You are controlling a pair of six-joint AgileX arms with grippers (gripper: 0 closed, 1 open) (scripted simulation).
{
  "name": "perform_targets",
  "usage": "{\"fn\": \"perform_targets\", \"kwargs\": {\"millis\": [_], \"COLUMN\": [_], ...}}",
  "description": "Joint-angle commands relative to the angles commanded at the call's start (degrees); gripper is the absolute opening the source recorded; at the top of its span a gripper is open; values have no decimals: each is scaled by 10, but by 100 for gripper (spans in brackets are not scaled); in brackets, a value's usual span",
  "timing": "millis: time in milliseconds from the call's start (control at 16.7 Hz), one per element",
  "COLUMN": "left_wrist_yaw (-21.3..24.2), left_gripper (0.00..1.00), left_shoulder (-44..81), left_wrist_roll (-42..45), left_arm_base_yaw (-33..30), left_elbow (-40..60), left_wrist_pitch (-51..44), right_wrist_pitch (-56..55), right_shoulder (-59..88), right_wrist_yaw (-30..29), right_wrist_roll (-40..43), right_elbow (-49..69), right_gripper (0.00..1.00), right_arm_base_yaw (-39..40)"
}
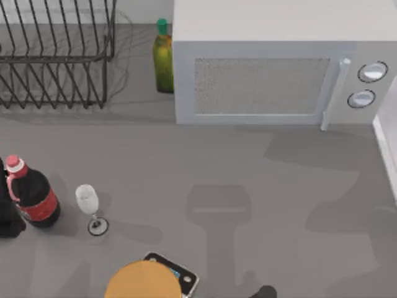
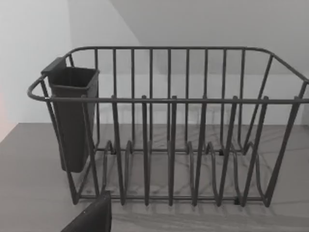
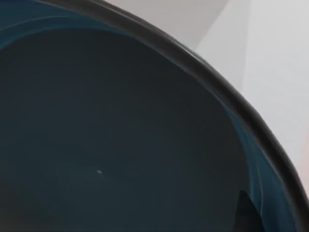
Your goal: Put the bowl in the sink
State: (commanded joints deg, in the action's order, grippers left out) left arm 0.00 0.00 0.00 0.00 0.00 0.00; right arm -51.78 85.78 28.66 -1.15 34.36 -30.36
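The bowl sits very close in the right wrist view, with a glossy dark teal inside and a dark rim against a pale wall. My right gripper is shut on the bowl's wall near the rim, with one dark finger lying on the inner side. A white raised edge runs along the table's right side; I cannot tell whether it is the sink. A dark part of my left gripper shows in the left wrist view, facing the dish rack.
The wire dish rack stands at the back left, with a green bottle and the microwave to its right. A cola bottle and a wine glass stand at the left. An orange-topped disc lies on a scale at the front.
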Motion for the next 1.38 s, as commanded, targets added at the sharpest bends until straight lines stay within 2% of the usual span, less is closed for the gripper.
{"fn": "perform_targets", "kwargs": {"millis": [300, 600, 900, 1320, 1380], "left_wrist_yaw": [0, 0, 0, 0, 0], "left_gripper": [100, 100, 100, 100, 100], "left_shoulder": [0, 0, 0, 0, 0], "left_wrist_roll": [0, 0, 0, 0, 0], "left_arm_base_yaw": [0, 0, 0, 0, 0], "left_elbow": [0, 0, 0, 0, 0], "left_wrist_pitch": [0, 0, 0, 0, 0], "right_wrist_pitch": [-63, -260, -435, -476, -476], "right_shoulder": [31, 190, 370, 412, 412], "right_wrist_yaw": [4, 13, 0, -4, -4], "right_wrist_roll": [-12, -14, -1, 3, 3], "right_elbow": [-6, -22, -54, -63, -63], "right_gripper": [0, 0, 0, 0, 8], "right_arm_base_yaw": [41, 72, 31, 1, 1]}}
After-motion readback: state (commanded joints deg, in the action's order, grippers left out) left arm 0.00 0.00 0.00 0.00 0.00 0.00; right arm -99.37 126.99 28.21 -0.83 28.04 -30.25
